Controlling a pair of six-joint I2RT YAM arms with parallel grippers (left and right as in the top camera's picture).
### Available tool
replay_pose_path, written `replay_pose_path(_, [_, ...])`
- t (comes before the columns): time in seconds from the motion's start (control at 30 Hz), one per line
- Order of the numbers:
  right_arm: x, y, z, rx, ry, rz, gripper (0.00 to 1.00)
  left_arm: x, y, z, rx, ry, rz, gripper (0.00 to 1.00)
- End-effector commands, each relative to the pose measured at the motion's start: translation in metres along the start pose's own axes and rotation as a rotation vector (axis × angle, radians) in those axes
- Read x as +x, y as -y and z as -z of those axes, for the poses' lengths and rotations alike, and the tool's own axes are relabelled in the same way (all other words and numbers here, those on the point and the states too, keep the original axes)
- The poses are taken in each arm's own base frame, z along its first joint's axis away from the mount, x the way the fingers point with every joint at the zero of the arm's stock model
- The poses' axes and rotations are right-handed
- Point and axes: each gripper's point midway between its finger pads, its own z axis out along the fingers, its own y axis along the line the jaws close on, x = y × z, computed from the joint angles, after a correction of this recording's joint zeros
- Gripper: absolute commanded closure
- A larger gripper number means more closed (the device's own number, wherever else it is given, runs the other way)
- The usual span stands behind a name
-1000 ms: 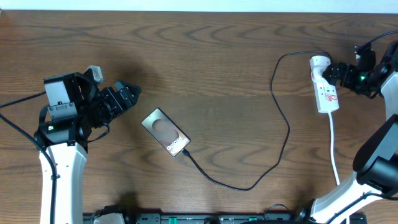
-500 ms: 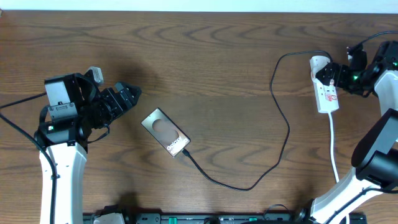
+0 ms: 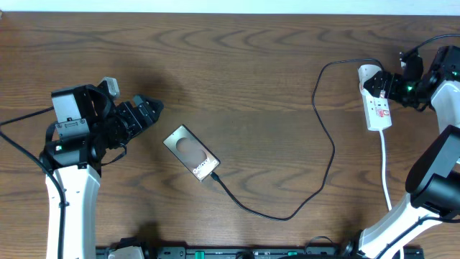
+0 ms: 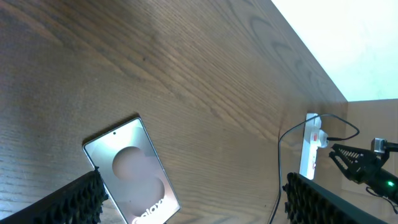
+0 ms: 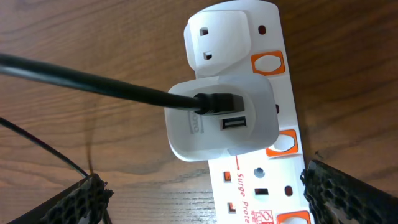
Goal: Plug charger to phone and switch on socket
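The phone (image 3: 191, 153) lies flat and slanted on the wooden table; in the left wrist view the phone (image 4: 130, 171) shows its glossy face and white lettering. The charger (image 3: 333, 150), a thin black cable, loops from the phone's lower right end, where its tip touches the phone, to the white adapter (image 5: 221, 118) plugged into the socket (image 3: 375, 98). My right gripper (image 3: 387, 85) hovers over the strip's far end, open; its jaws straddle the socket (image 5: 267, 186) beside orange switches (image 5: 283, 143). My left gripper (image 3: 149, 111) is open, just left of the phone, holding nothing.
The strip's white cord (image 3: 387, 173) runs down toward the table's front edge at the right. The table's far edge meets a white wall (image 4: 348, 37). Dark equipment (image 3: 215, 253) lines the front edge.
My right gripper has shifted slightly left, closer over the strip's far end. The left arm, phone and cable have not moved.
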Motion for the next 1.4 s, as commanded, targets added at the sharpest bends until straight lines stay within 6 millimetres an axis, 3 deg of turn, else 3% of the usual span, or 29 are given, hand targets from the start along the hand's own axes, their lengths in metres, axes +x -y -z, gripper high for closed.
replay_pose_path(0.0, [0.002, 0.000, -0.012, -0.018, -0.015, -0.014, 0.01, -0.005, 0.003, 0.004, -0.004, 0.021, -0.027, 0.11])
replay_pose_path(0.23, [0.013, 0.000, -0.031, -0.039, -0.057, -0.024, 0.01, -0.005, 0.003, 0.004, -0.004, 0.022, -0.028, 0.11])
replay_pose_path(0.53, [0.021, -0.026, -0.054, -0.093, -0.096, 0.012, 0.01, -0.005, 0.002, 0.003, -0.005, 0.019, -0.026, 0.10])
replay_pose_path(0.77, [0.021, -0.038, -0.058, -0.104, -0.102, 0.037, 0.01, -0.004, 0.001, 0.003, -0.007, 0.014, -0.022, 0.11])
replay_pose_path(1.37, [0.026, -0.040, -0.058, -0.106, -0.125, 0.012, 0.01, -0.003, 0.001, 0.003, -0.008, 0.012, -0.021, 0.10])
